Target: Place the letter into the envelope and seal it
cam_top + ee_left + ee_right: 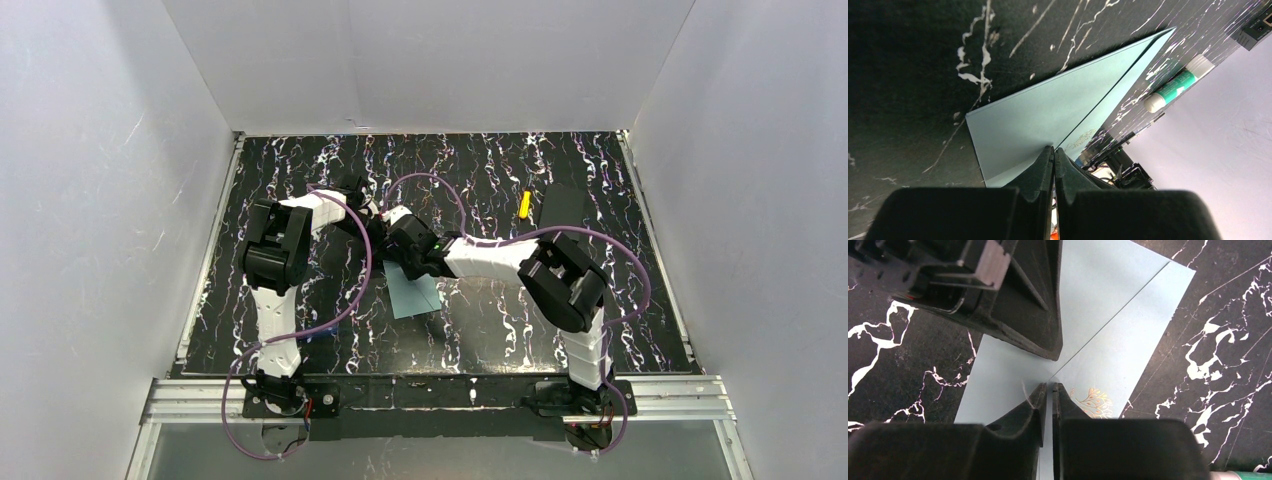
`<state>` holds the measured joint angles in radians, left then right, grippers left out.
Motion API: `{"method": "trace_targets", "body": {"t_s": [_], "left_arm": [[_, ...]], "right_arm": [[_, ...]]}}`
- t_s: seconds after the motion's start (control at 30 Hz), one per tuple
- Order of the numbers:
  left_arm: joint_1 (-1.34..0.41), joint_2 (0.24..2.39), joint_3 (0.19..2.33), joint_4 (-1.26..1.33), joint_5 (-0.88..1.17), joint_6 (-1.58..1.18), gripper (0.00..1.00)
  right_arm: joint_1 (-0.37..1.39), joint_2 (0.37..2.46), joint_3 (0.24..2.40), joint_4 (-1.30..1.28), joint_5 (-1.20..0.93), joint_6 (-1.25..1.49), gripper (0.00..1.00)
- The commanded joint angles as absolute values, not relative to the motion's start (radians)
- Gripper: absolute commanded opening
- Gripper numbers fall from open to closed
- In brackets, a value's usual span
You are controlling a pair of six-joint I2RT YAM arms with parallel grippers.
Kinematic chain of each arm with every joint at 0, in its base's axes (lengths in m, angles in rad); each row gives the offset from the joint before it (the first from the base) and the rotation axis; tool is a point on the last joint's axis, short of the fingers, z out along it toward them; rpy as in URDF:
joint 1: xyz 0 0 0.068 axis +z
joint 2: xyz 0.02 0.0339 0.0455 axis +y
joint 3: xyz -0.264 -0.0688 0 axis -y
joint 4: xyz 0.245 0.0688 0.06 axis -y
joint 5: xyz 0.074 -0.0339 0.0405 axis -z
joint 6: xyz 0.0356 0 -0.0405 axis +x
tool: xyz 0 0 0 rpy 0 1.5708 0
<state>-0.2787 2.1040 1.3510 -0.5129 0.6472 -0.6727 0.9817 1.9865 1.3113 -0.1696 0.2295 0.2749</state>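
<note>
The left fingers (pixel 1051 159) are pressed together, tips down on the envelope (pixel 1023 120) where the flap (pixel 1088 85) comes to its point. The right fingers (pixel 1043 391) meet them there from the opposite side, with only a thin slit between them. I cannot tell whether they pinch the flap's edge or merely rest on it. A gold print (pixel 1095 402) sits on the envelope just beside the right tips.

The flap is folded down flat. One slanted edge runs straight from its point under the fingers out to an envelope corner.

From above, the envelope (pixel 416 293) lies flat on the table (pixel 500 330), around the middle and between the two arms. Its near edge is slightly skewed, with the left corner nearer the bases. The long axis seems to run from near to far, but the far half is hidden under both wrists.

A glue stick (pixel 1175 86) lies on the table near one envelope edge, apart from it and roughly parallel to it. A small yellow thing (pixel 524 203) and a black block (pixel 565 205) lie at the far right, well apart from the envelope. Bare table borders the envelope's near edge and both sides.
</note>
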Motion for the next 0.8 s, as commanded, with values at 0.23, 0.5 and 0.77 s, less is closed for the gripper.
{"method": "trace_targets", "body": {"t_s": [0.23,0.5,0.77], "left_arm": [[-0.282,2.179,1.311,-0.577,0.436,-0.620,0.00],[-0.281,2.184,1.318,-0.585,0.424,-0.614,0.00],[-0.280,2.192,1.318,-0.589,0.413,-0.614,0.00]], "right_arm": [[0.987,2.032,1.228,-0.293,0.192,0.244,0.02],[1.011,2.016,1.154,-0.332,0.176,0.203,0.01],[1.024,1.986,1.101,-0.331,0.152,0.215,0.01]]}}
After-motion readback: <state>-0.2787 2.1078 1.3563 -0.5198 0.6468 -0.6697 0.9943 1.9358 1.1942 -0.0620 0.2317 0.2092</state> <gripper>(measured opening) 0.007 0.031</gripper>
